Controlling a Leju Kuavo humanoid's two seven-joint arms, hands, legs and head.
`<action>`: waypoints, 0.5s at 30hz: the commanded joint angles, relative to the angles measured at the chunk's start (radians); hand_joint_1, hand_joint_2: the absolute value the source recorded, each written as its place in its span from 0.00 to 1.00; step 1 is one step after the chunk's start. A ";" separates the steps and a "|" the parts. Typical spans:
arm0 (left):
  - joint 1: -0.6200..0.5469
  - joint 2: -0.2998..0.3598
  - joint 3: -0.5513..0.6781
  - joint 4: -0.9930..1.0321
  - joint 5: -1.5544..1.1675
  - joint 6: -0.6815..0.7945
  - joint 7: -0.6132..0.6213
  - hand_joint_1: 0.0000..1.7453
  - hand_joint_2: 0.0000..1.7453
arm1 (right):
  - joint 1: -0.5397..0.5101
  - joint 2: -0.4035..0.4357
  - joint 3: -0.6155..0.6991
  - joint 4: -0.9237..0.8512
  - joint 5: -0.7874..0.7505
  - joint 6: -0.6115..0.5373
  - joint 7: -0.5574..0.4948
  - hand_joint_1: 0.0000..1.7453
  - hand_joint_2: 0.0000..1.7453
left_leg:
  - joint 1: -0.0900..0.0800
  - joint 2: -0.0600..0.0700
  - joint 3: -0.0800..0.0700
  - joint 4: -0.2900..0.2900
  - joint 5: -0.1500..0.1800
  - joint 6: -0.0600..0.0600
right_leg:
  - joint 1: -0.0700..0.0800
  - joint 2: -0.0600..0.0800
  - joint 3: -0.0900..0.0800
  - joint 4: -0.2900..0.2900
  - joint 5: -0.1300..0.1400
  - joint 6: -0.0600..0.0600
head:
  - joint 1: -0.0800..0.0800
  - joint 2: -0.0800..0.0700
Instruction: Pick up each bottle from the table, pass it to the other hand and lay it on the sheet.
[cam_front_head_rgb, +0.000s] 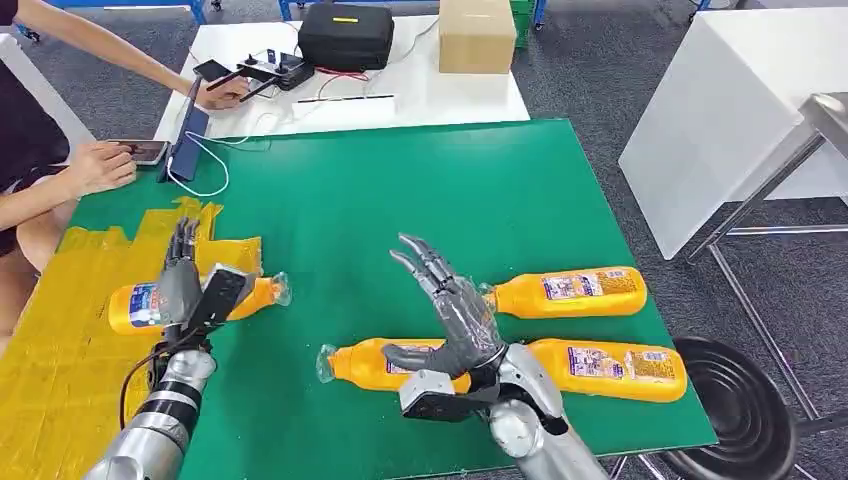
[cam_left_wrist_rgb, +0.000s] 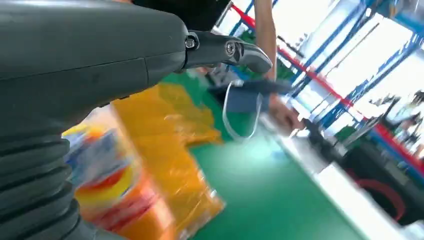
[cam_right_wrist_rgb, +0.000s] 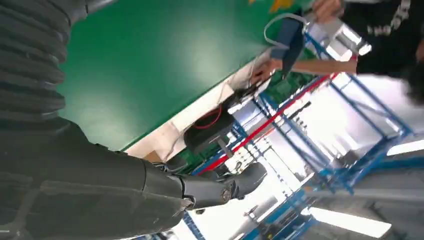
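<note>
An orange bottle (cam_front_head_rgb: 135, 305) lies on its side on the yellow sheet (cam_front_head_rgb: 60, 350) at the left of the green mat (cam_front_head_rgb: 400, 190). My left hand (cam_front_head_rgb: 185, 280) hovers just over it with fingers stretched out straight, holding nothing; the left wrist view shows the bottle (cam_left_wrist_rgb: 110, 185) blurred under the hand (cam_left_wrist_rgb: 100, 55). My right hand (cam_front_head_rgb: 450, 310) is raised with fingers spread and empty. Below it lies a second bottle (cam_front_head_rgb: 365, 362), partly hidden. Two more bottles (cam_front_head_rgb: 570, 292) (cam_front_head_rgb: 610, 368) lie to its right on the mat.
A person sits at the far left with a phone (cam_front_head_rgb: 140, 152) and tablet (cam_front_head_rgb: 190, 135). Behind the mat a white table holds a black case (cam_front_head_rgb: 345, 35) and cardboard box (cam_front_head_rgb: 477, 35). A black stool (cam_front_head_rgb: 740, 410) stands by the mat's near right corner.
</note>
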 joint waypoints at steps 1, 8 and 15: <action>0.000 0.017 0.047 -0.087 0.039 -0.010 -0.021 0.00 0.00 | -0.031 -0.058 0.087 0.064 0.007 0.006 -0.001 0.00 1.00 | 0.001 0.000 0.001 0.000 0.000 -0.001 | 0.001 0.002 0.001 -0.001 0.000 -0.001 | 0.000 0.000; 0.001 -0.019 0.073 -0.118 0.182 -0.140 -0.073 0.00 0.00 | -0.050 -0.051 0.143 0.117 0.008 0.051 0.013 0.00 1.00 | 0.002 0.000 0.002 0.000 -0.001 -0.001 | 0.002 0.002 0.002 -0.001 0.000 -0.001 | 0.000 0.000; 0.027 -0.031 0.066 -0.131 0.232 -0.156 -0.095 0.00 0.00 | -0.049 -0.102 0.166 0.178 0.091 0.041 0.111 0.00 1.00 | 0.002 -0.001 0.003 0.000 -0.001 -0.001 | 0.002 0.002 0.004 -0.002 0.000 -0.001 | 0.000 0.000</action>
